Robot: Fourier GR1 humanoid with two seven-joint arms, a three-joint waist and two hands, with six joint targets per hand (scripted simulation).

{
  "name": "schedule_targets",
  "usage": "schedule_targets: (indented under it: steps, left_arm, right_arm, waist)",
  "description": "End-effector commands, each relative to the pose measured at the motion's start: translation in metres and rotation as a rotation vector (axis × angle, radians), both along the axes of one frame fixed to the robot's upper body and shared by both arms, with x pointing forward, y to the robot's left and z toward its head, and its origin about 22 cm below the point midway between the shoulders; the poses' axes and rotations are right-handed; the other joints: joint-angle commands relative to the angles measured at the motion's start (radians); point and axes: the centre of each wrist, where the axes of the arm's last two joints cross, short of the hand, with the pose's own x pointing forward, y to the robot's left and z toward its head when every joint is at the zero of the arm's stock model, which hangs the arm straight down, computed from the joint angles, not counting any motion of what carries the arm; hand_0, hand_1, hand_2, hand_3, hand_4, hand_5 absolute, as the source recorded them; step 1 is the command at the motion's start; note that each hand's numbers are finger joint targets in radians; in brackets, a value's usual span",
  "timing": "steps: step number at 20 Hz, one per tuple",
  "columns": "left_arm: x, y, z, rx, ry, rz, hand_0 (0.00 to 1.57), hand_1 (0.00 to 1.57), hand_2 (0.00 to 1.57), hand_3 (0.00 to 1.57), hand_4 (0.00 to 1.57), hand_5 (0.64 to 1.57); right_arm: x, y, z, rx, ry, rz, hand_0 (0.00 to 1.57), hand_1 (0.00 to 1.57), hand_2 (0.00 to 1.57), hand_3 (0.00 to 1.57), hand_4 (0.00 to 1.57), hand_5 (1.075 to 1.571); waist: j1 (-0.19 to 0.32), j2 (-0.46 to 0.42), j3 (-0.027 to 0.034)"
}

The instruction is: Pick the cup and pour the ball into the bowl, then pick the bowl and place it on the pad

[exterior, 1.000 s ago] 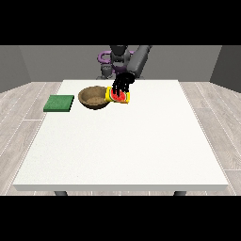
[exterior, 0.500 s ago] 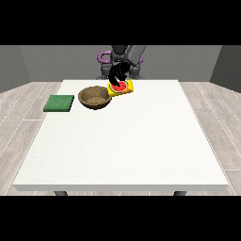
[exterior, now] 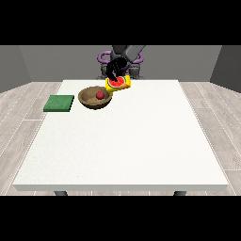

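So working across from the left: the green pad [exterior: 59, 103] sits flat at the upper left of the worktop [exterior: 122, 141], close to the left edge, nothing on it. Just to its right, a bit apart, is the brown bowl [exterior: 95, 98], upright, and the red ball [exterior: 100, 95] is already lying inside it, so I'd say the pour part is basically done. Right of the bowl, up above its right rim, the yellow cup [exterior: 118, 84] is tipped over with the red picture on its side facing toward the camera. One black hand [exterior: 114, 69] is wrapped around the cup from above, fingers curled on it; I can't tell exactly how each finger lies. It's the only hand I can spot, and the arm comes down from the robot at the top middle of the frame. What's left, by my read, is ditching the cup and moving the bowl over to the pad. The bowl looks rigid and probably light, with a rounded outside that could slip, so pinching the rim seems the sensible hold, likely the right-hand rim. The ball can roll around inside, so keep it level on the way across.
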Motion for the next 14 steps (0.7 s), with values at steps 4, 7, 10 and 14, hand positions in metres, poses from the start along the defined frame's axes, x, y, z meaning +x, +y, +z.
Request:
schedule_targets:
  steps: [4, 7, 10, 14]
  left_arm:
    - [0.019, 0.049, 0.029, -0.564, -0.007, 0.137, 1.11, 1.11, 1.47, 1.48, 0.95, 1.548]
    - [0.012, 0.078, 0.020, -0.814, -0.014, 0.169, 1.26, 1.26, 1.57, 1.57, 0.75, 1.569]
    - [-0.013, 0.108, -0.016, -0.951, -0.024, 0.186, 1.21, 1.21, 1.57, 1.57, 0.93, 1.571]
    - [-0.038, 0.157, -0.037, -1.088, -0.049, 0.192, 1.55, 1.55, 1.57, 1.57, 1.31, 1.549]
  right_arm:
    - [-0.021, -0.030, -0.014, -0.018, 0.034, -0.045, 0.00, 0.00, 0.00, 0.00, 0.38, 1.564]
    - [-0.021, -0.024, -0.007, -0.012, 0.019, -0.053, 0.00, 0.00, 0.00, 0.00, 0.38, 1.566]
    - [-0.026, -0.026, 0.005, 0.000, -0.040, -0.022, 0.00, 0.00, 0.00, 0.00, 0.40, 1.565]
    - [-0.038, -0.015, 0.016, -0.009, -0.096, -0.017, 0.00, 0.00, 0.00, 0.00, 0.40, 1.566]
  waist:
    - [0.043, -0.035, -0.0020]
    - [0.082, -0.012, -0.0071]
    - [0.049, 0.054, -0.0082]
    - [0.034, 0.104, -0.0089]
